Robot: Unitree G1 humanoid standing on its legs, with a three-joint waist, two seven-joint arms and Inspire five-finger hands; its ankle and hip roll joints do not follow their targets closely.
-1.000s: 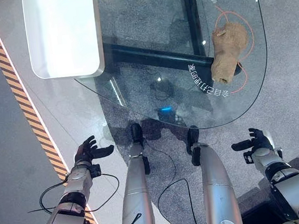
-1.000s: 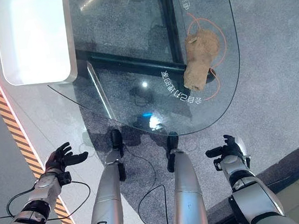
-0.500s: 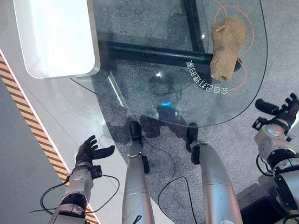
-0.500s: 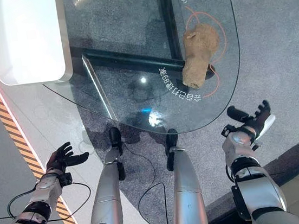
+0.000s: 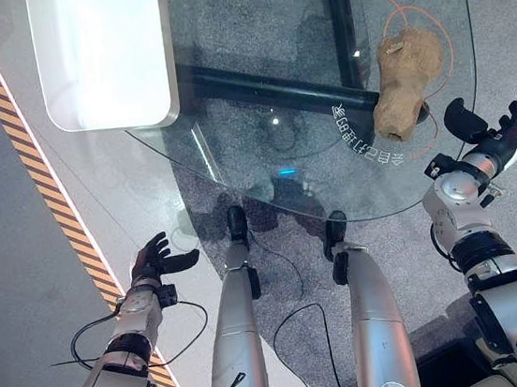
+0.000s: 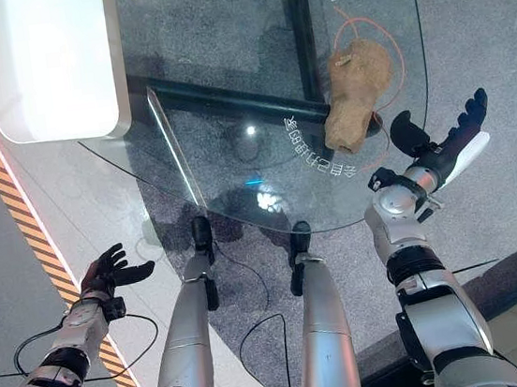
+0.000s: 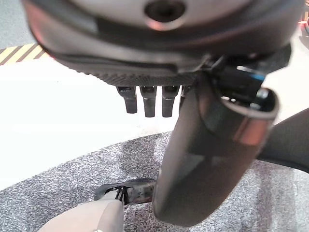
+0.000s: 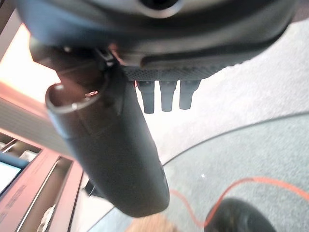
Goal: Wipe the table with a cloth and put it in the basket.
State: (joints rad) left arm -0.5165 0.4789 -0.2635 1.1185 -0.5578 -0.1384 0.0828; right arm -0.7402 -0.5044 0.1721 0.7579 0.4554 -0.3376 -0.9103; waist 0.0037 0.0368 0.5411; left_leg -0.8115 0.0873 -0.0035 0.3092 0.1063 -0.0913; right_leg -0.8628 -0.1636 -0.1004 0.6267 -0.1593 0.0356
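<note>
right hand (image 5: 501, 131) raised at the rim of the glass table (image 5: 259, 118), empty, with the cloth (image 5: 405, 83) lying just beside it

the tan cloth sits bunched on the glass near the table's right edge, over an orange loop drawn on the top (image 5: 426, 22) and next to a row of white printed characters (image 5: 364, 133); the right hand hangs just to the cloth's right and a little nearer the robot, fingers straight and spread, thumb apart, touching nothing. the left hand (image 5: 154, 261) is low at the robot's left side over the pale floor, well apart from the table, fingers relaxed and loose, holding nothing. a white rectangular bin sits on the table's far left part, and a yellow-black striped line (image 5: 40, 182) runs along the floor on the left
</note>
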